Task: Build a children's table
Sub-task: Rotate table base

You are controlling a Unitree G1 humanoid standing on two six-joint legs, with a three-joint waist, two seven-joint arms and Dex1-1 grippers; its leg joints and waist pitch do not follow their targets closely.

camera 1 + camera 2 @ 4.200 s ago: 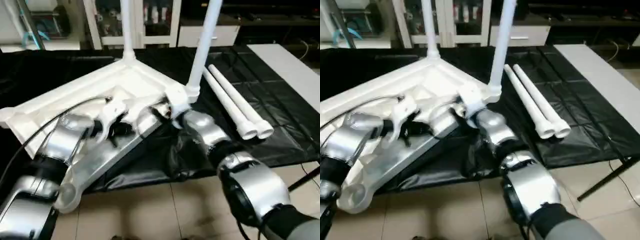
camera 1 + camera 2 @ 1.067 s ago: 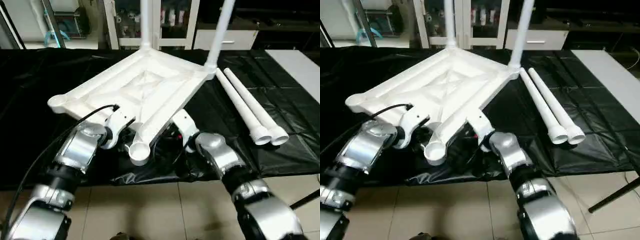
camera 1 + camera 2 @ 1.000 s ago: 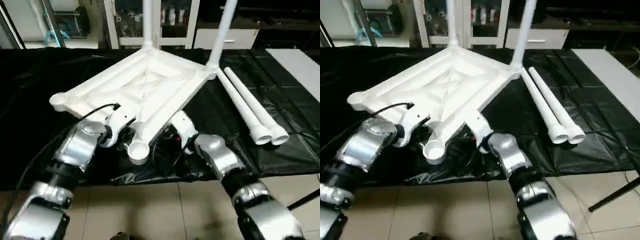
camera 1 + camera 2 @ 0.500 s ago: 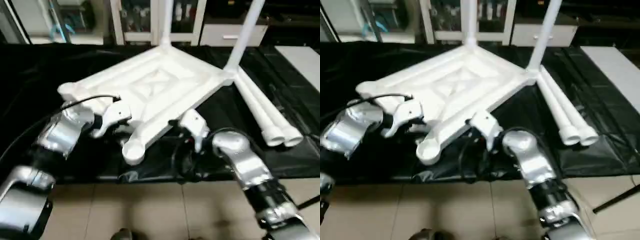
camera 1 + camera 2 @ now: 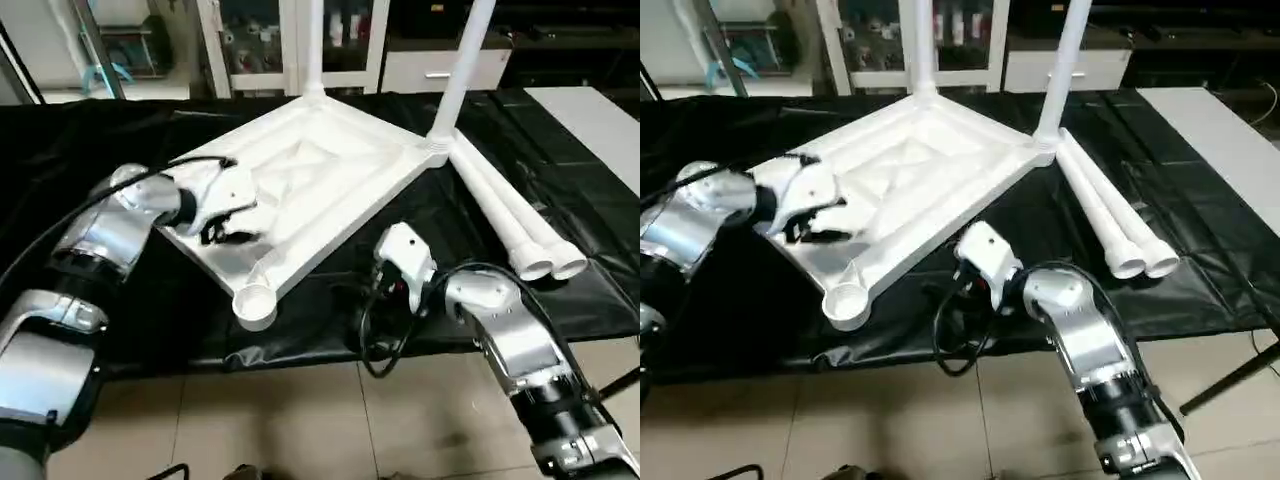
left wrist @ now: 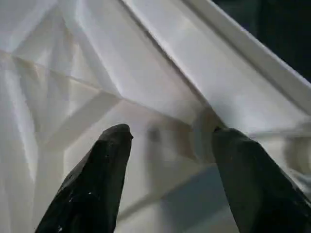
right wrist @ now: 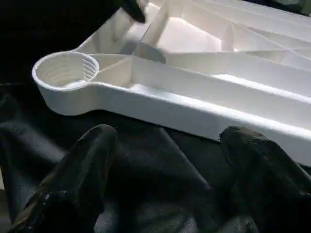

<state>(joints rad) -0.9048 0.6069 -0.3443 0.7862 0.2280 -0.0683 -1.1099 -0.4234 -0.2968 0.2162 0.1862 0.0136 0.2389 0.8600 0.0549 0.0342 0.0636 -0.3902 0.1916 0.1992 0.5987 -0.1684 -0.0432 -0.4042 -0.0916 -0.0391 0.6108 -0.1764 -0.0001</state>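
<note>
Both hands have let go: left hand (image 5: 225, 215) and right hand (image 7: 165, 184) spread empty, tabletop (image 5: 320, 175) now flat, 2 legs (image 5: 505, 215) still unfitted.

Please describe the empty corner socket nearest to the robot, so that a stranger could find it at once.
On the black-draped work table lies the white table top, ribbed underside up, with two legs standing at its far corners. Follow its right-hand rim towards the robot to the round socket: open, threaded inside, no leg in it.
</note>
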